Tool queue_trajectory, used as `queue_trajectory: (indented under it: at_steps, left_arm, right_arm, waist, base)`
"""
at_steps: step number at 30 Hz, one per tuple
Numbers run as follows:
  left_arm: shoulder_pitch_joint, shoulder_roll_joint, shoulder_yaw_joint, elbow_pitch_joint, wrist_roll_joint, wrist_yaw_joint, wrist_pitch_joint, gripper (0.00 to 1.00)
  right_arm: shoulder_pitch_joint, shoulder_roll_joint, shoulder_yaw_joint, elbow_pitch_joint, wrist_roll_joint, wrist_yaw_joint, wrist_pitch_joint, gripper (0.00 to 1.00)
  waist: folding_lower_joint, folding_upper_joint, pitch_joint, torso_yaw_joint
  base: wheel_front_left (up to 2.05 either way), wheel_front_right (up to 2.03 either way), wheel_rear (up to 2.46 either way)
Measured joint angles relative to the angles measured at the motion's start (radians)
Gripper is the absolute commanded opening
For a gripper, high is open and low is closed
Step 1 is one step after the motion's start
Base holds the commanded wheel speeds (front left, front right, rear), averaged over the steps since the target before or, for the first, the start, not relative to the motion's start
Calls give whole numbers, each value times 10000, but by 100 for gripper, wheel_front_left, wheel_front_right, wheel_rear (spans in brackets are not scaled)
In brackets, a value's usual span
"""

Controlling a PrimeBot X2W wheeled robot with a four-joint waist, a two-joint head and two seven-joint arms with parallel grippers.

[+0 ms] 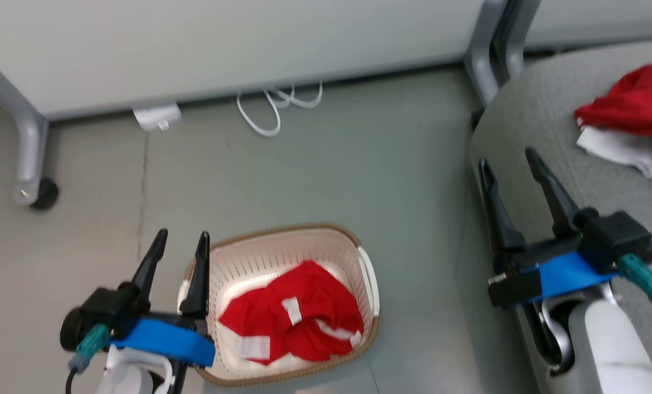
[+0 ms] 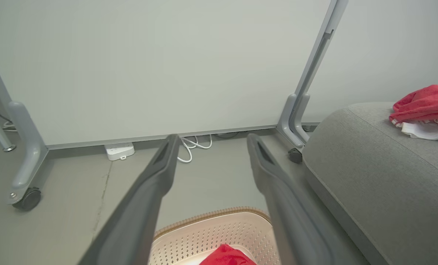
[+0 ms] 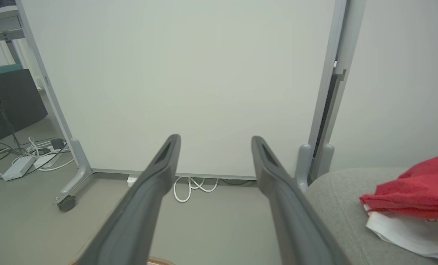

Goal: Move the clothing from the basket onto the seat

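Left gripper [image 1: 184,234]: released, 2 fingers spread, nothing between them. It hangs over the left rim of the basket [image 1: 282,229], with its fingers pointing away from the robot.

Right gripper [image 1: 506,156]: also released and empty, poised over the near edge of the seat [image 1: 528,104].

1 red garment [image 1: 295,317] lies crumpled on the basket bottom. It is to the right of the left gripper's fingertips, back toward the robot's body and lower. The heap has no distinct long axis. The basket stands on the floor [image 1: 358,164], near the seat. The other red garment [image 1: 635,101] rests on the seat.

Judgement: the left arm is the nearer. The coming reach calls for a shift right, a draw-back and a descent.
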Motion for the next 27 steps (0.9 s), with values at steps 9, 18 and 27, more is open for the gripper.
queue_trajectory:
  at_steps: [9, 18, 27]
  left_arm:
    - [-2600, 1162, -2290, 1728, -81, -2, 2, 100]
    - [-5265, 2439, -5662, 3513, -1074, -6, 360, 100]
    - [-6797, 3070, -7908, 4663, -1588, -8, 719, 100]
  right_arm:
    - [-2201, 0, 527, -631, 81, 0, -345, 100]
    - [-3332, -10, 809, -780, 786, -2, -966, 100]
    - [-3775, -8, 1058, -844, 1269, 0, -1340, 100]
  waist:
    - [2, -1, 2895, -469]
    - [2, -1, 5577, -1247]
    - [2, -1, 7365, -2257]
  base:
    - [0, 0, 0]
    - [0, 0, 0]
    - [0, 0, 0]
